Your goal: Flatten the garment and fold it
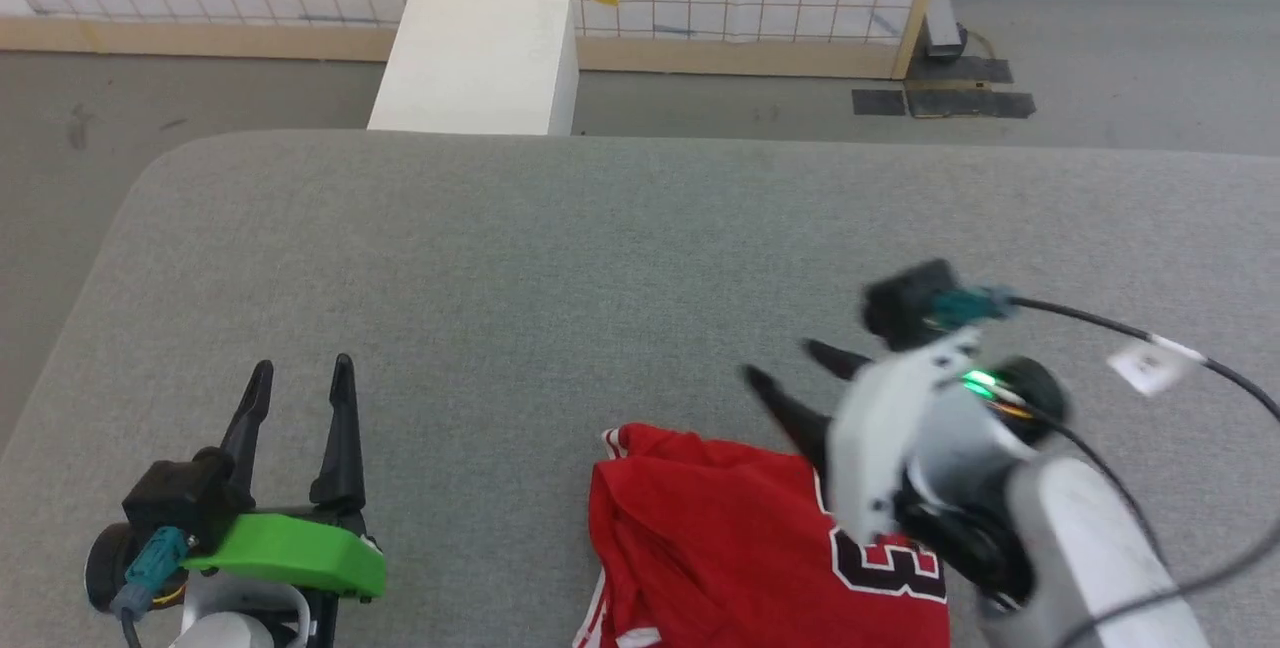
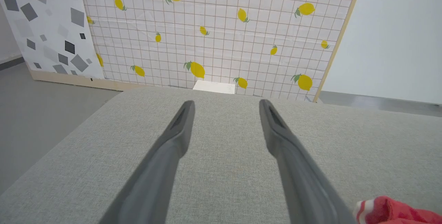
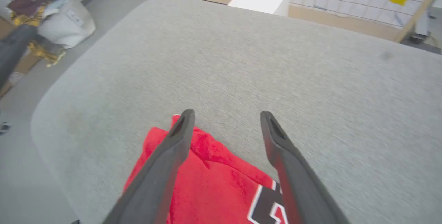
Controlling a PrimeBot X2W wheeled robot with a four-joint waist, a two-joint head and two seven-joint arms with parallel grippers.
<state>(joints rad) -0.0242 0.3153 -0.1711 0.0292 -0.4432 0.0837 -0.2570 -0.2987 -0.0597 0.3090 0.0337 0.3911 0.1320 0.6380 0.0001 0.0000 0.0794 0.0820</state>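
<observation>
Garment (image 1: 720,528): red, bunched, not flat. Lies on grey padded surface (image 1: 560,258) at head view's 6 o'clock. Lower part cut by frame edge, so long axis unclear.

Right gripper (image 1: 778,360): nearer arm, at garment's far edge, not touching it. Cloth at 6 o'clock from tips, fingers aimed 10 o'clock, jaws wide apart, holding nothing.

Left gripper (image 1: 303,365): well apart from garment, which sits at its 4 o'clock. Fingers aimed 12, spread, empty.

Judgement: right arm better placed for next pinch.
</observation>
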